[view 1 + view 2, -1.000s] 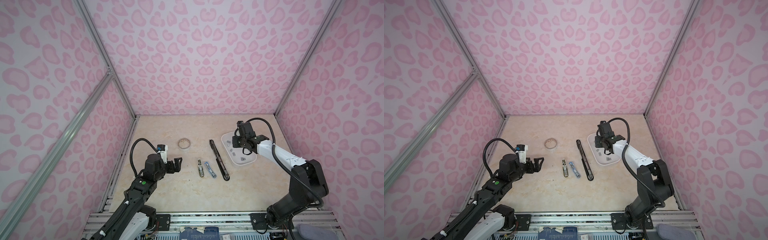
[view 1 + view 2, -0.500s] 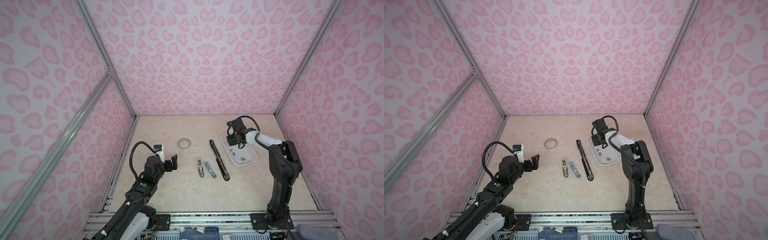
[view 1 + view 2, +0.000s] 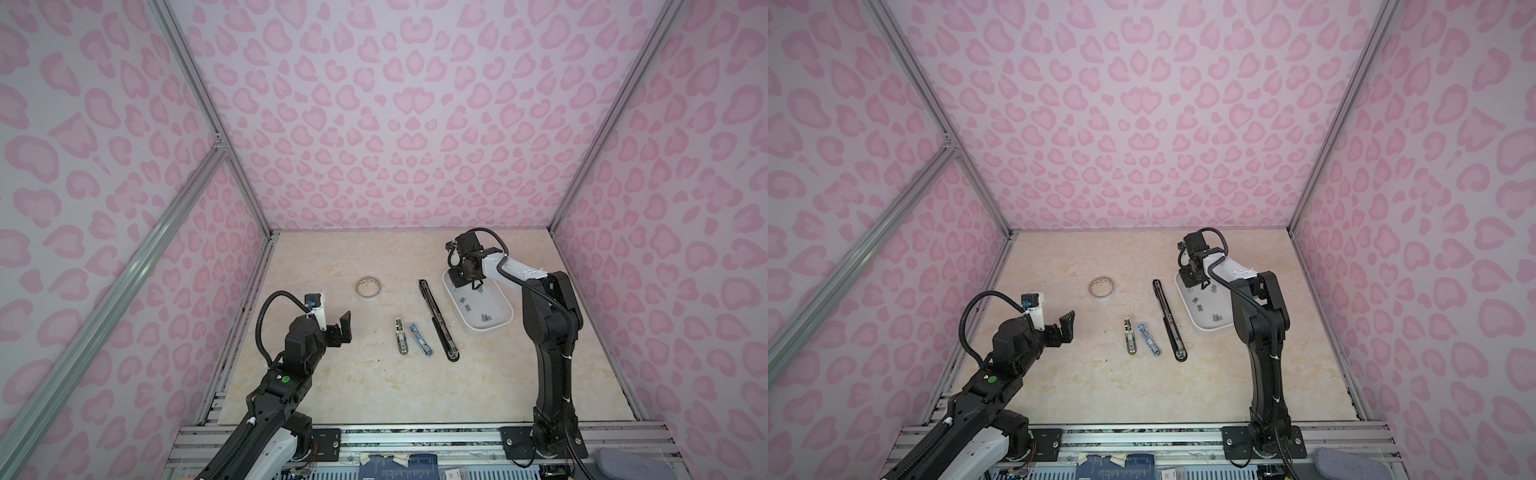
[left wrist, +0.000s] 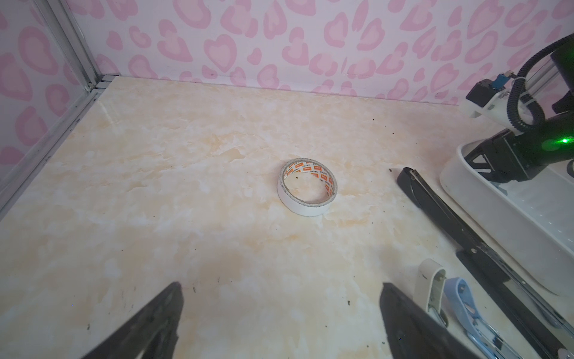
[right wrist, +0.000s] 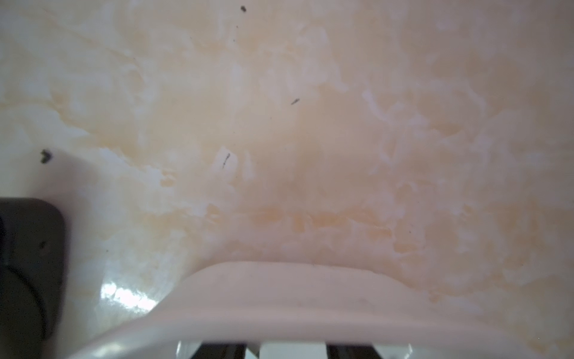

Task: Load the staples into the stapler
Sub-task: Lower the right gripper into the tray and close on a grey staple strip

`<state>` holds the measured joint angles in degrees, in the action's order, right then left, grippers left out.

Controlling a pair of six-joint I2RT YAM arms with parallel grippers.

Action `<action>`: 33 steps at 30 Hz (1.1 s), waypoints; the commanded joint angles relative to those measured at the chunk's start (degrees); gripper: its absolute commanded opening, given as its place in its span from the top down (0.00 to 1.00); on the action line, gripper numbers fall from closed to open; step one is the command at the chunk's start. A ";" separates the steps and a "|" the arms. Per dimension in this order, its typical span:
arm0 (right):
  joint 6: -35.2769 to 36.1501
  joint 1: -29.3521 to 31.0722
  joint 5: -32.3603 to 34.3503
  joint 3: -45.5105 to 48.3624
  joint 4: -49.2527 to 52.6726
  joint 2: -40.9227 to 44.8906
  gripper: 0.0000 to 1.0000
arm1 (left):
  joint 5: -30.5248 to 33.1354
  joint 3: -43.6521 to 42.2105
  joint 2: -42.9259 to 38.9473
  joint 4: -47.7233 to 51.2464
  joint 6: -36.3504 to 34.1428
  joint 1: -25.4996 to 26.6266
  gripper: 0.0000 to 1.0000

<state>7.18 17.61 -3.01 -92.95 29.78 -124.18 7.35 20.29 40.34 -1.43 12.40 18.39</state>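
Observation:
Several grey staples point(image 3: 468, 308) point(image 3: 1200, 307) lie loose in a white tray point(image 3: 505, 311) point(image 3: 1188, 308) at the right. My right gripper point(image 3: 468, 284) point(image 3: 1200, 284) reaches down into the tray's far end. In the right wrist view its fingers point(image 5: 222, 350) stand apart behind the tray rim point(image 5: 279, 295), with only pale tray floor between them. Left of the tray lie a long black stapler point(image 3: 439, 321) point(image 4: 441, 214), a small blue stapler point(image 3: 420, 340) and a small cream stapler point(image 3: 401, 336). My left gripper point(image 3: 341, 330) point(image 4: 281, 289) hovers open and empty, left of the staplers.
A roll of white tape point(image 3: 368, 286) point(image 4: 307, 186) lies flat on the marble table behind the small staplers. Pink patterned walls with metal posts close in the table on three sides. Dark specks dot the tabletop.
The right arm has folded upright and drawn its gripper from the tray's middle to its far end, jaws slightly wider. The left gripper has tipped up a little.

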 commanded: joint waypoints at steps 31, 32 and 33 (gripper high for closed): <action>-4.60 -2.37 1.31 1.12 4.85 -0.53 0.72 | -0.59 1.25 2.47 -1.75 -0.32 -0.06 0.01; -4.92 -2.38 1.49 1.62 4.64 -0.09 0.70 | -0.70 1.19 2.38 -1.76 -0.34 -0.08 0.01; -5.26 -2.38 1.75 2.03 4.68 0.30 0.69 | -0.83 1.18 2.30 -1.77 -0.36 -0.11 0.01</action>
<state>3.38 15.25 -1.52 -91.96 31.57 -124.16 6.96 21.02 42.83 -1.41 12.25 18.39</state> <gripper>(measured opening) 0.311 0.990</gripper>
